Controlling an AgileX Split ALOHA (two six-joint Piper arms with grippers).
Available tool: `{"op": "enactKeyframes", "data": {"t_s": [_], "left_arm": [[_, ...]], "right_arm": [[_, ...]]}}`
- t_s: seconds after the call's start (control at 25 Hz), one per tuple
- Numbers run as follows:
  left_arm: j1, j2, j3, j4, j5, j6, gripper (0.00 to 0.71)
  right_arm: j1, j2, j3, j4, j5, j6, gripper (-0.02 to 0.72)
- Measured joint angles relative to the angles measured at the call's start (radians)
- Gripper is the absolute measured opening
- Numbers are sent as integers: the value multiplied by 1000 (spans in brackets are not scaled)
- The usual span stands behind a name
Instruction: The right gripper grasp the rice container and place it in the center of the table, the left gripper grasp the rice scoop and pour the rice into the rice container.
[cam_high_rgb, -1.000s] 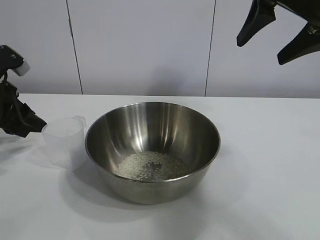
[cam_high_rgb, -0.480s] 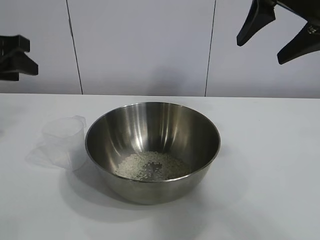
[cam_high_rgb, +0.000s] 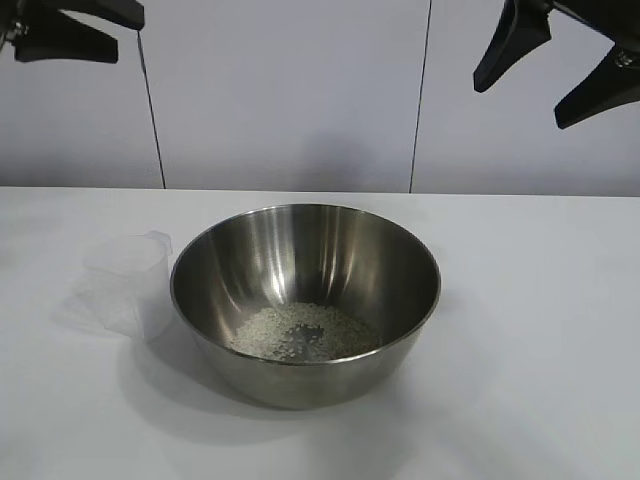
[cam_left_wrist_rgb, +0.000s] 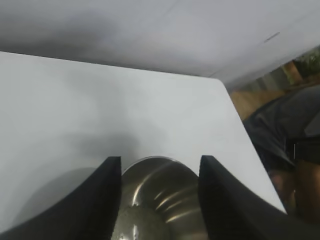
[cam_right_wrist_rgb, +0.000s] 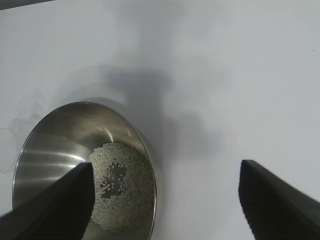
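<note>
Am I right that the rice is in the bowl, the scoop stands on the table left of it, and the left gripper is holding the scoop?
Not quite. The left gripper is up at the exterior view's top left, open and empty. The rice is in the bowl, and the scoop stands left of it.

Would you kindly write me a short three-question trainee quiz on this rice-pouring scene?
1. True or false: the rice lies inside the rice container.
2. Where does the rice scoop stand? A) inside the rice container B) on the table beside it C) in the left pincer
3. Fill in: both the left pincer and the right pincer hang raised and ___ .

Key: 1 true; 2 B; 3 open, holding nothing
</note>
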Motion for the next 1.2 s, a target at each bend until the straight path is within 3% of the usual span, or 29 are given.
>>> {"op": "enactKeyframes", "data": {"t_s": [0.16, 0.32, 0.68, 0.92, 1.2], "left_arm": [[-83, 0, -185, 328, 62, -234, 353], [-152, 0, -257, 459, 103, -351, 384], [-271, 14, -264, 493, 99, -441, 426], [-369, 154, -268, 521, 59, -531, 426], [-393, 233, -268, 526, 39, -594, 426]], "right_arm": [[0, 0, 0, 0, 0, 0, 545], [0, 0, 0, 4, 9, 0, 545], [3, 0, 0, 38, 111, 0, 545], [3, 0, 0, 75, 153, -1, 545], [3, 0, 0, 95, 168, -1, 545]]}}
